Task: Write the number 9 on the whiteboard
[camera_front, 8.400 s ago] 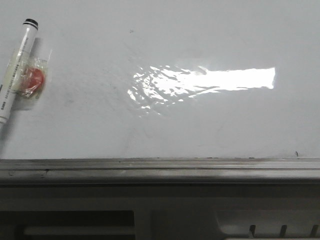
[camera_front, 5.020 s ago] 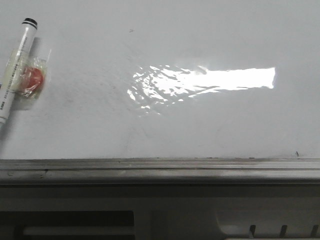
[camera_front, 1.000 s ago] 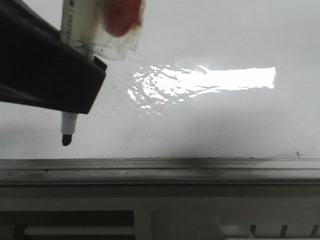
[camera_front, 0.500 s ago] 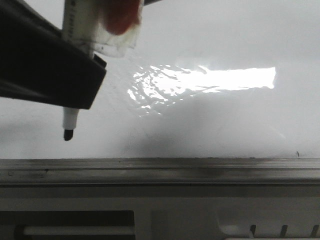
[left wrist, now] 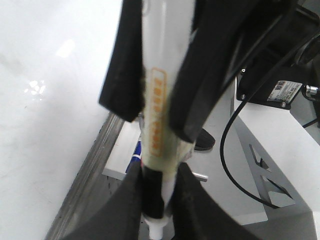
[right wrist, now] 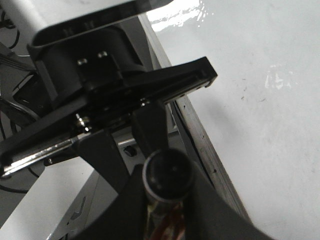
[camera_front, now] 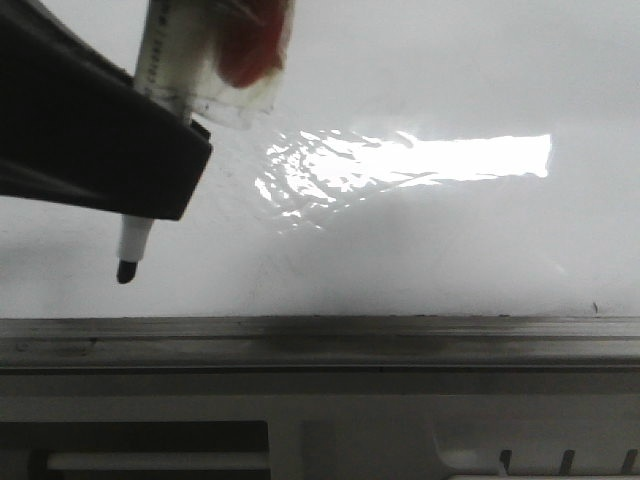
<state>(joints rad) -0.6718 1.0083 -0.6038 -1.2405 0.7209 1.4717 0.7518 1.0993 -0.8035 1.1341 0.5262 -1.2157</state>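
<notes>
- Nearest the robot in the front view is a grey slotted plastic panel [camera_front: 350, 440].
- Just beyond the panel a grey metal rail [camera_front: 400, 340] runs the full width of the view. It forms the near edge of the whiteboard [camera_front: 450, 250].
- The whiteboard lies flat on the counter and fills the rest of the front view. It is glossy white with faint grey smudges.
- The tip of a marker [camera_front: 132, 245] hangs over the board's left near part, a little beyond the rail. The dark nib points down and slightly left, and its cap is off. Whether the nib touches the surface cannot be told.
- The left claw [camera_front: 140, 180] is clamped on the marker's white barrel. In the left wrist view both black fingers press its sides, and the printed orange label shows between them.
- Above that grip, a red piece [camera_front: 248, 45] wrapped in clear tape is fixed to the barrel.
- In the right wrist view the marker's round dark rear end sits between the fingers of the right claw [right wrist: 167, 205]. The fingers lie close on either side of it. Whether they are pressing it cannot be told.
- Farther across the board, right of the marker, lies a bright wrinkled glare patch [camera_front: 400, 160].
</notes>
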